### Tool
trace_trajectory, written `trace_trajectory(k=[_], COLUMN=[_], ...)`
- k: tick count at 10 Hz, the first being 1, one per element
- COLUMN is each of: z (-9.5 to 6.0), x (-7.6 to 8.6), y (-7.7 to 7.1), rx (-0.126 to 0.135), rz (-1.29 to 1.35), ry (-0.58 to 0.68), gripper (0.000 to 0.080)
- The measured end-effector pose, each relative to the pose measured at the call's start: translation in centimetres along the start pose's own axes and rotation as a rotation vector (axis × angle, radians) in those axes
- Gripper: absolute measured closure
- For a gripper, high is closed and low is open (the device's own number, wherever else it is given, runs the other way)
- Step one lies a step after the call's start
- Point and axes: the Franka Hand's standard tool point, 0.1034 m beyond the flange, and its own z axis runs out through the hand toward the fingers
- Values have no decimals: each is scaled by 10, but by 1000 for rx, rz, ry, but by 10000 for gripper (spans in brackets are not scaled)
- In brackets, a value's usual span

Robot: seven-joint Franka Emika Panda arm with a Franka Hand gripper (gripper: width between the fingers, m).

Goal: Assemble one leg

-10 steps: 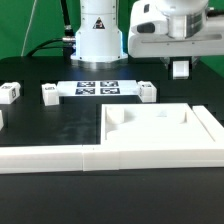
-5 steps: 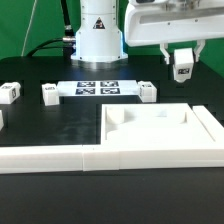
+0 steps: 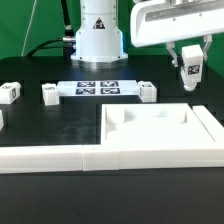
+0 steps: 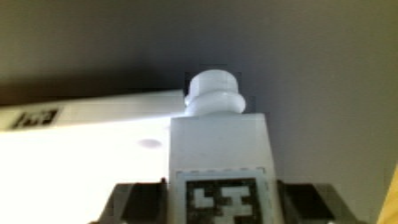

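My gripper (image 3: 189, 68) is shut on a leg (image 3: 190, 70), a small white post with a black-and-white tag, held in the air above the far right part of the large white square panel (image 3: 160, 128). In the wrist view the leg (image 4: 222, 150) stands between my dark fingers (image 4: 139, 200), its tag (image 4: 222, 198) facing the camera and its rounded peg end (image 4: 215, 90) pointing away over the dark table beside the white panel (image 4: 80, 150). Three other legs lie on the black table: one at the exterior view's far left (image 3: 10, 93), one beside it (image 3: 49, 94), one right of the marker board (image 3: 147, 92).
The marker board (image 3: 97, 87) lies at the back before the robot base (image 3: 98, 35). The long white border wall (image 3: 50, 158) runs along the front. Another white part (image 3: 1, 118) peeks in at the exterior view's left edge.
My gripper has lifted the leg and moved it toward the exterior view's right. The leg now hangs lower out of the hand and shows its tag.
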Motion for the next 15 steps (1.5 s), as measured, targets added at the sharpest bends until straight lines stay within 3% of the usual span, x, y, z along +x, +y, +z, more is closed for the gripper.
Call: trace_trajectory(k=[1, 6, 11, 14, 15], z=[-5, -4, 6, 8, 6], x=[11, 13, 98, 98, 103], y=[3, 4, 31, 30, 32], rx=[-1, -2, -1, -3, -9], rz=[-28, -36, -195, -174, -181], ry=[11, 13, 55, 99, 194], gripper=[509, 509, 509, 509, 509])
